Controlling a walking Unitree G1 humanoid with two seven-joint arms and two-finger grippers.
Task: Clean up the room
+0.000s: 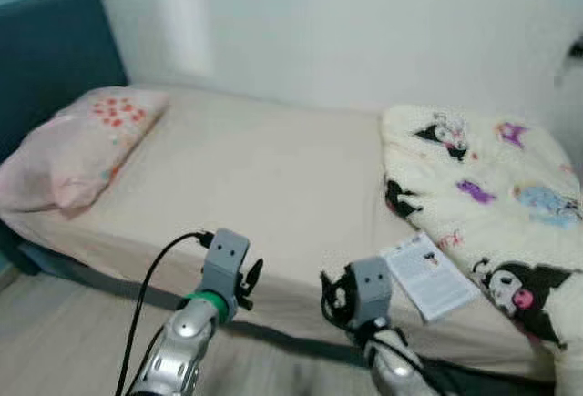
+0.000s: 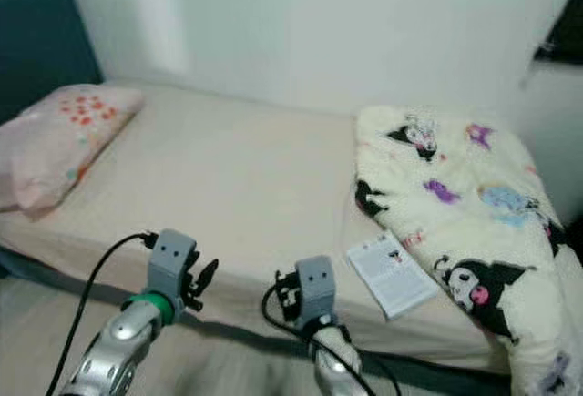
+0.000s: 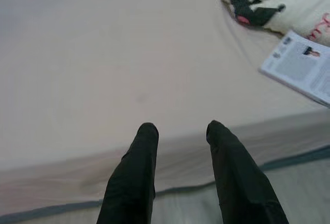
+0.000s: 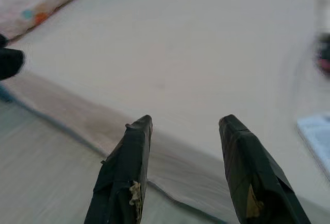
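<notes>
Facing the bed, you have its near edge running straight across in front of both arms, with a dark band of frame under the mattress and pale wooden floor on your side of it. The left hand hovers just short of that edge, its two black fingers set a moderate gap apart and holding nothing. The right hand hangs over the same edge, fingers spread a little wider, also empty.

The middle of the bed is bare beige sheet, open from the near edge back to the white wall. At the bed's left end a pink pillow with red spots lies against the dark teal headboard. At the bed's right end a cream blanket printed with cartoon figures sits bunched in a heap, spilling over the near edge at the corner. A leaflet of printed paper lies flat on the sheet beside the blanket, touching its lower fold and close to the bed's near edge, just beyond the right hand.

The blanket's far right side runs out of the left eye view, so you cannot see how far it hangs. The leaflet's text is too small to read. In the right wrist view the bed's right end is blurred, with the leaflet a pale smear. A dark object on the wall above the blanket is cut off and unclear.
</notes>
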